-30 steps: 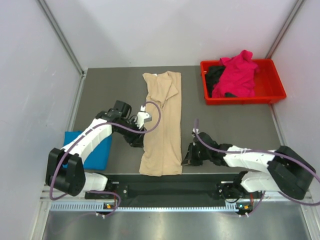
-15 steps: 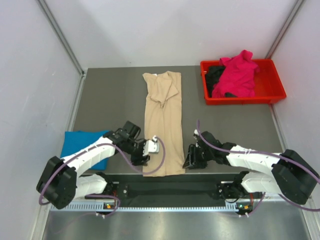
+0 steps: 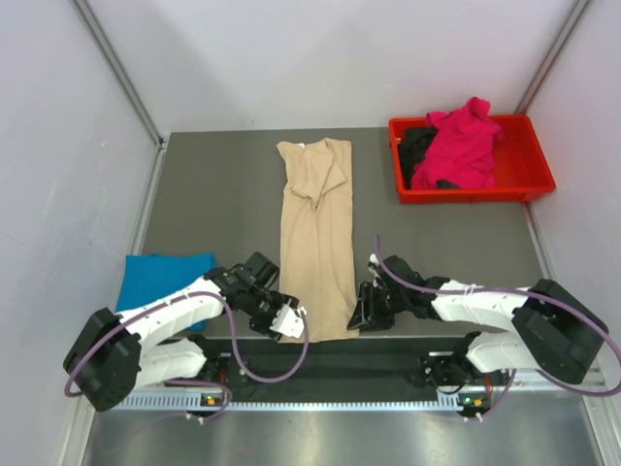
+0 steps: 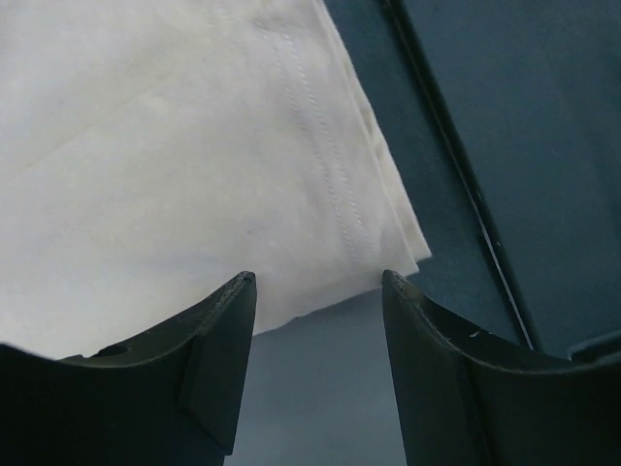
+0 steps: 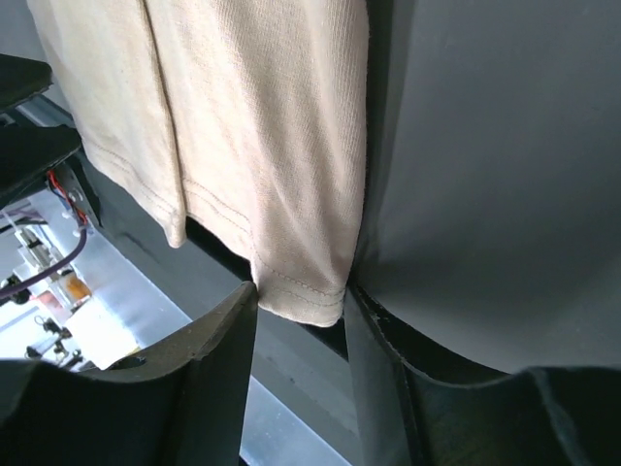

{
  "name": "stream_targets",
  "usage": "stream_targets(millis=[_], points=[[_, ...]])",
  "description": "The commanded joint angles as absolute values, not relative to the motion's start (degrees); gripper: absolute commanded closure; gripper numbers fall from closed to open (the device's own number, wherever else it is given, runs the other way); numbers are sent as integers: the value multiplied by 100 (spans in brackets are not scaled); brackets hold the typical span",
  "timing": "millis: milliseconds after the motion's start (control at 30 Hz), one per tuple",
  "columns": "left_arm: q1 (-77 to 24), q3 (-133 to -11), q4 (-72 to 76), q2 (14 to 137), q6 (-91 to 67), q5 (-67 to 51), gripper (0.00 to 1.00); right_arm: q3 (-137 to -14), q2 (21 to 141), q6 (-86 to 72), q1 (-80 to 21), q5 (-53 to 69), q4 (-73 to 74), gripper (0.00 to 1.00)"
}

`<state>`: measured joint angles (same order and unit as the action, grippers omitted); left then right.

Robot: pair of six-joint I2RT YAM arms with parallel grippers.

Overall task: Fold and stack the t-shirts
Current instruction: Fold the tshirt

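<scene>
Here, at the far left, the folded blue t-shirt point(image 3: 165, 282) lies flat on the table point(image 3: 213, 194) beside the left arm, and I take it for the start of the stack. Just to its right the left gripper point(image 3: 289, 320) sits low at the near left corner of the beige t-shirt point(image 3: 315, 243), which runs as a long narrow strip down the middle of the table, collar far and hem near. The left wrist view shows its fingers spread wide, the stitched hem corner just ahead of the tips, so it holds nothing. Across the hem, the right gripper point(image 3: 361, 313) sits at the near right corner. Its fingers stand apart on either side of the corner, which droops over the table's near edge, and they do not pinch it. The step in hand looks like taking both hem corners to fold the strip toward the collar. To do it well, the left gripper probably needs to reach further in, both should bite every layer at equal depth, then lift and travel together so the edges stay square. At the far right, the red tray point(image 3: 475, 197) holds the crumpled magenta t-shirt point(image 3: 461, 146) and the black t-shirt point(image 3: 415, 146).
</scene>
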<state>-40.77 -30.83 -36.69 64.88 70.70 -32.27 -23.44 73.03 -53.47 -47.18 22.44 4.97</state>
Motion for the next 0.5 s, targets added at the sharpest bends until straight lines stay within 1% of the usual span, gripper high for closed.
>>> stream_targets(millis=[0,100,233,300,333,467], points=[[-4104,-3163,-4348,6469,7847,-3252,41,-2391,7357,-5370,-4799,2092,457,58],[-4104,-3278,-4736,6486,8077,-3243,41,-2338,7339,-5388,-4808,2057,440,58],[-4174,-3156,-4738,6583,8209,-3278,41,-2250,7427,-5414,-4799,2101,325,58],[-4192,-3015,-4484,6618,8052,-3340,41,-2241,7444,-5405,-4799,2109,316,59],[-4201,-2962,-4082,6618,7920,-3357,41,-2250,7453,-5414,-4799,2109,290,61],[-4210,-2699,-3253,6583,7323,-3480,41,-2259,7497,-5414,-4799,2153,290,68]])
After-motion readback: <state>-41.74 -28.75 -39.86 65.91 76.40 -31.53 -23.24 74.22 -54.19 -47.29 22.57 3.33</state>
